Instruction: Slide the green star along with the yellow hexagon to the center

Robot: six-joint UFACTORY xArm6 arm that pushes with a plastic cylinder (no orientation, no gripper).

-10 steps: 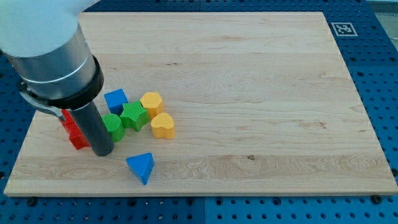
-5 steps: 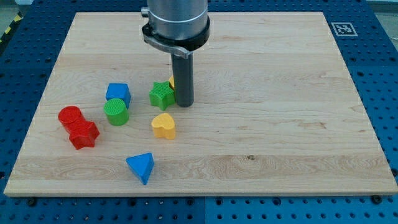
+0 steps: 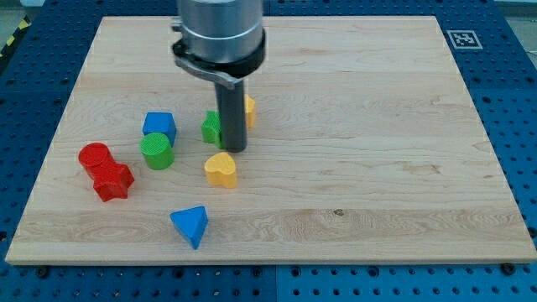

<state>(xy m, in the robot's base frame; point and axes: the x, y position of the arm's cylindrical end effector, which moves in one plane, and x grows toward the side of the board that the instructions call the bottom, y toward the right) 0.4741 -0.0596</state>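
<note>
Here the green star (image 3: pixel 212 127) and the yellow hexagon (image 3: pixel 248 110) are sitting side by side, left of the table's (image 3: pixel 377 184) centre, each partly hiding behind the rod, with my tip (image 3: pixel 234 150) resting at their lower edge; there being no claw on this arm, nothing is gripping them. Judging by this, the push is already under way, and the next move is calling for the tip to get to the pair's left and slide both rightward. The yellow heart (image 3: pixel 221 169) is lying just below, the blue block (image 3: pixel 159 126), green cylinder (image 3: pixel 157 151), red blocks (image 3: pixel 105 169) and blue triangle (image 3: pixel 190 225) farther left.
</note>
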